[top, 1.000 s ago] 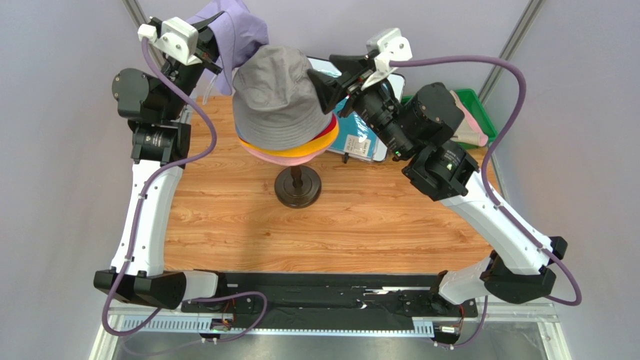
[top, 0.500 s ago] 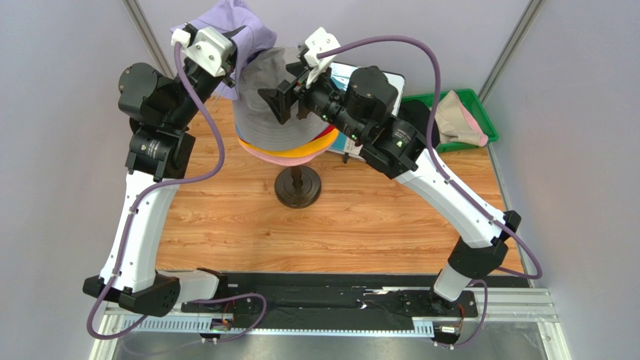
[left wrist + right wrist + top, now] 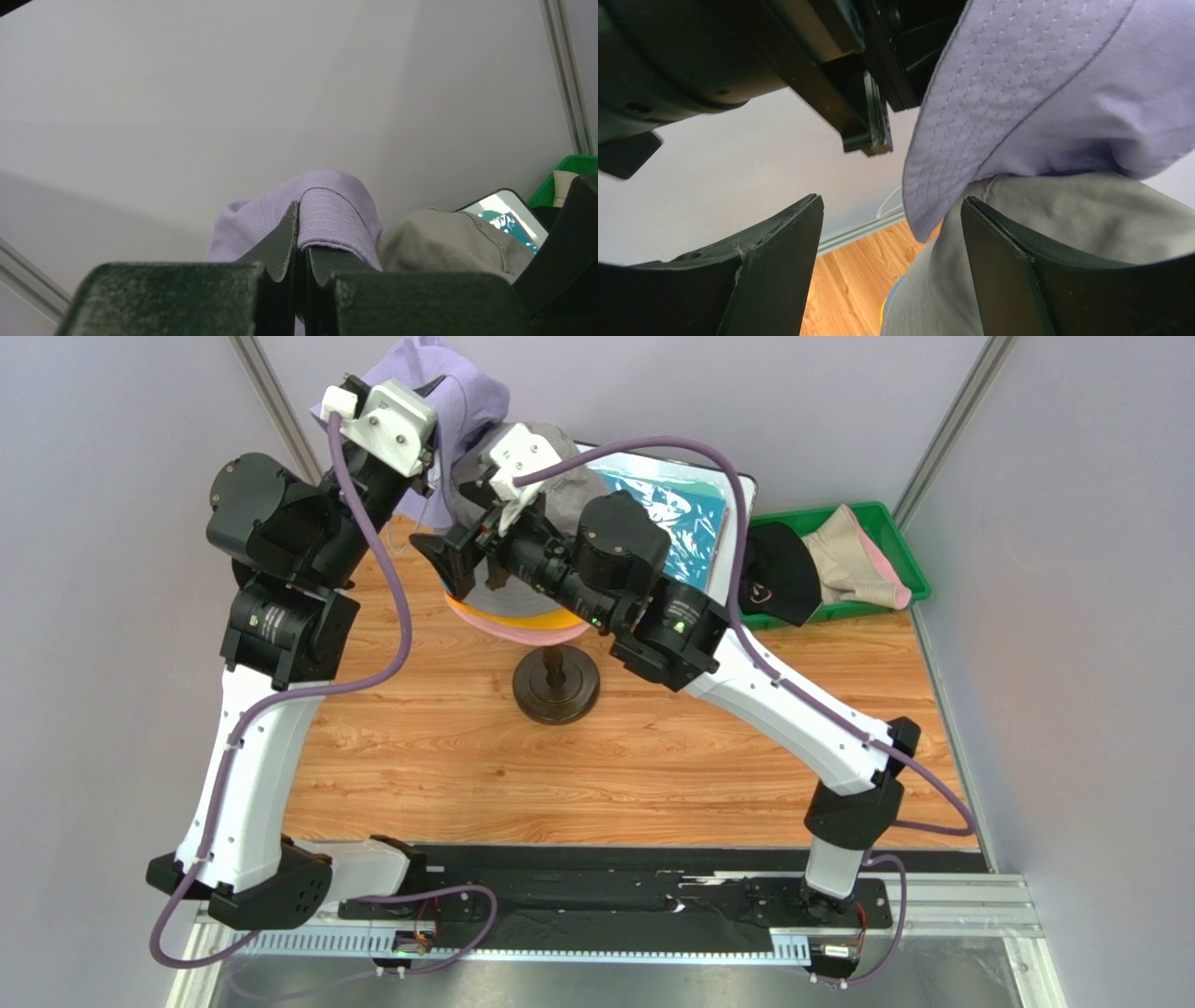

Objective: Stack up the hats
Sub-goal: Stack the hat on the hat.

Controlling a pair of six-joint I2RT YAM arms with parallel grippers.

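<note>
Top view: the lavender hat [image 3: 424, 392] hung at the far left, above and just left of the stack on the stand [image 3: 556, 686], which stood mid-bench [image 3: 631, 756]. The right arm lay across the stack and covered most of it. Only the brims of the pink hat [image 3: 512, 630] and the orange-yellow hat [image 3: 568, 620] showed beneath it. From here the right jaws could be seen standing apart, but the left jaws could not be read, as the wrist housing hid them.

Left wrist view: the left jaws were pressed together on the lavender brim, and the cloth folded up and over their tips. A grey hat [image 3: 449, 241] sat just right of them.

Right wrist view: the right jaws stood apart and gripped nothing. The lavender brim hung into the gap from above, close to the right-hand finger, and the grey crown lay against that finger lower down.

The top view also showed the following. A teal sheet [image 3: 680, 504] lay right of the stack. A green tray [image 3: 898, 521] at the far right held a beige hat [image 3: 859, 560] and a black hat [image 3: 781, 567], touching each other.
</note>
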